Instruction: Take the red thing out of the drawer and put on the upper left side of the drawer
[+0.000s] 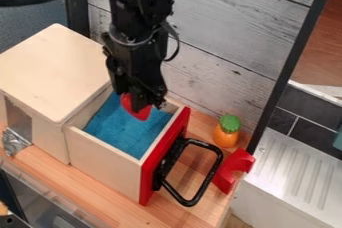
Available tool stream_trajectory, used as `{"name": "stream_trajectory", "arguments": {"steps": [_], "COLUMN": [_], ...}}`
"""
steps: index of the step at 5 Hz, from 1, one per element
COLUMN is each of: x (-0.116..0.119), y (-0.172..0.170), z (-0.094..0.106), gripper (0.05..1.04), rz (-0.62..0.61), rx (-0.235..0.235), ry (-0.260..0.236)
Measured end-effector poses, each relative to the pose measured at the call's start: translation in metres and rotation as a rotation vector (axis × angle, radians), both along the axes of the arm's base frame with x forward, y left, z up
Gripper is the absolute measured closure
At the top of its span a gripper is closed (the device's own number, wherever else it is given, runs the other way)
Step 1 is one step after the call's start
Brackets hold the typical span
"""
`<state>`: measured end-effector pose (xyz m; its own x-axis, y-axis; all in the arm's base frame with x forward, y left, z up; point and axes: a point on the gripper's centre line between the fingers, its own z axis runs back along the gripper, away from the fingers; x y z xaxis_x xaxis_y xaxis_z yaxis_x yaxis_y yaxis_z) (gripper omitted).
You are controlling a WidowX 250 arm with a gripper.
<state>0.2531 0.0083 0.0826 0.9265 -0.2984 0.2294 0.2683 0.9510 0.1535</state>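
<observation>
Wooden counter (73, 182) | drawer (103, 161) out, blue cloth (123, 133) inside | red thing (141, 115) at the gripper (147, 104), honestly can't tell if it's clamped

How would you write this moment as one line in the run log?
gripper: low at open drawer | red thing: at gripper, grasp unclear | blue lining: inside drawer | placement: not yet done

Drawer (103, 157) open from above; cabinet (53, 67) blocks left, plank wall (230, 27) behind, black handle (207, 179) juts out front.
</observation>
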Motion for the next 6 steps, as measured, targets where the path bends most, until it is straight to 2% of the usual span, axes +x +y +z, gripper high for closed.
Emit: {"name": "stream_trajectory", "arguments": {"steps": [3, 4, 6], "x": [0.059, 0.079, 0.087], "y": [-0.017, -0.017, -0.007], "z": [0.014, 0.011, -0.04], "gripper": [0.595, 0.595, 0.595], "rz": [0.007, 0.021, 0.028], "rx": [-0.07, -0.068, -0.023], "ry": [-0.06, -0.059, 0.052]}}
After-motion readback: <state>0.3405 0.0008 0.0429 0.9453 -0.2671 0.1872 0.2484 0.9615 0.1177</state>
